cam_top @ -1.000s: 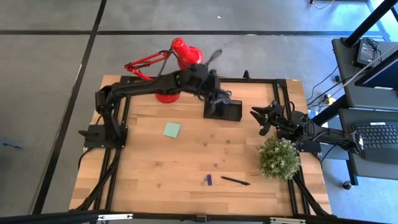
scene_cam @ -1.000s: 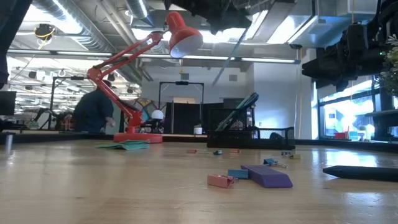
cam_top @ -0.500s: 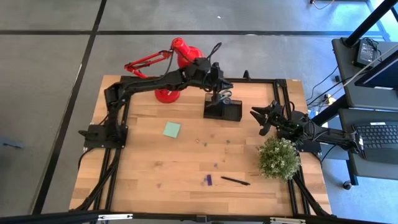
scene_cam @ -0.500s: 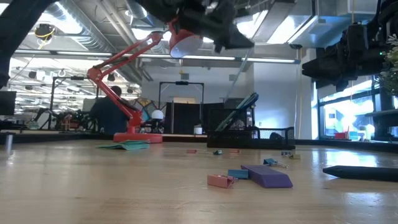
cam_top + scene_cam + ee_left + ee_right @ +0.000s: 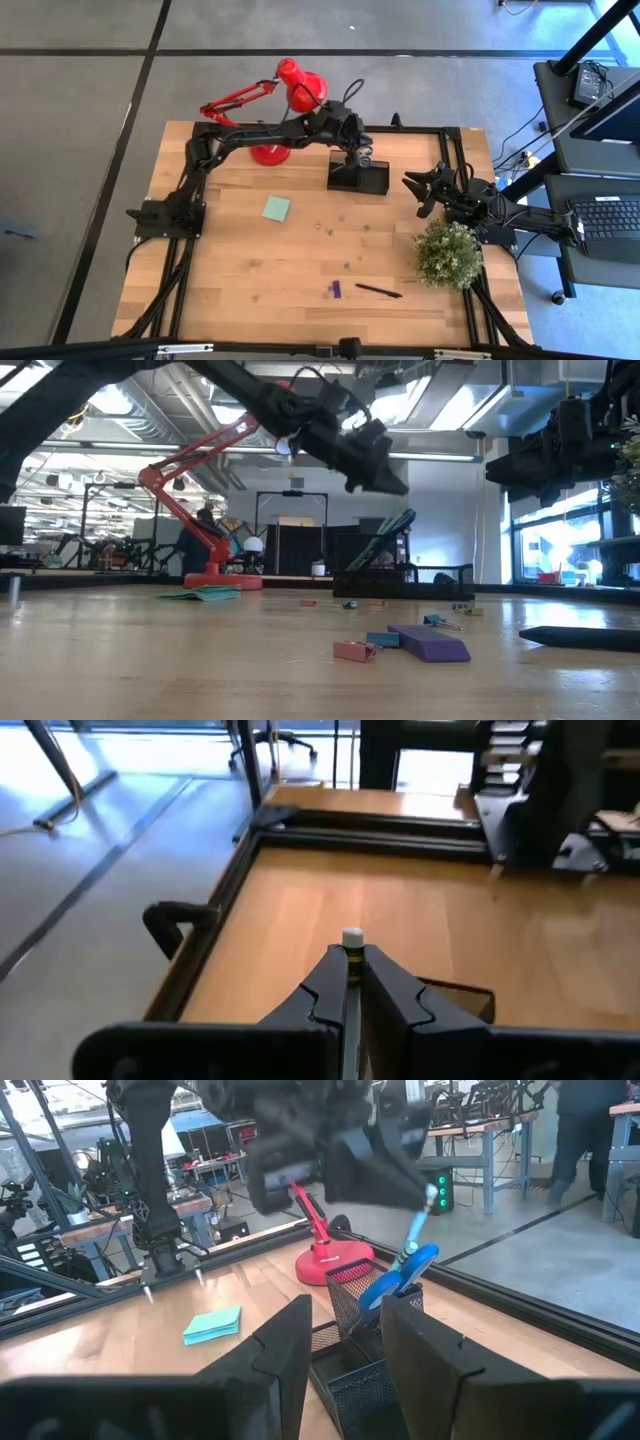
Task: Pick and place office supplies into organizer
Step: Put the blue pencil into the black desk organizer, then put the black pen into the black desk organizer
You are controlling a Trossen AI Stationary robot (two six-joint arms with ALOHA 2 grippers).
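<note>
Left gripper (image 5: 352, 147) hangs over the organizer (image 5: 360, 176) at upper centre of the high view, fingers (image 5: 385, 982) clamped on a thin pencil (image 5: 352, 958). The pencil looks light, stiff and slippery; a mid-shaft hold suits it. Right gripper (image 5: 422, 190) waits at centre right, fingers (image 5: 290, 1345) half open and empty. The sticky-note pad (image 5: 277, 208) lies on the desk (image 5: 250, 270).

Even overhead light, soft shadows on the table (image 5: 250, 280). Low view backlit: ceiling lights (image 5: 440, 405) & window (image 5: 560, 540) glare, arms silhouetted, foreground blurry. Right wrist view: moving left arm (image 5: 320, 1140) smeared w/ motion blur.
</note>
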